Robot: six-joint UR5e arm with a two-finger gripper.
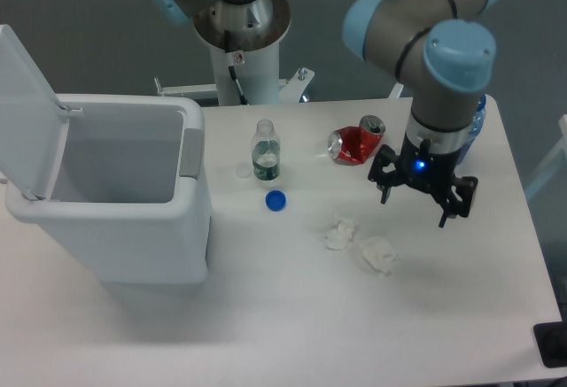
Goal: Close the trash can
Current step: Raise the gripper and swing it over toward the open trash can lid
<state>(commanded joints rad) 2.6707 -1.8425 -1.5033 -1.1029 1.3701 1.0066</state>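
Right now I am only on the approach: my gripper (416, 194) hangs at 3 o'clock, jaws spread wide, holding nothing, above the table (292, 316). The bin (124, 201) sits at 9 o'clock, well apart from it, with its lid (22, 104) standing open. Next, I judge, I cross leftward and come down over the crushed red can.

You get even, bright overhead light; the white bench (266, 316) shows soft shadows below the black end effector (422, 199). Focus is slightly soft throughout.
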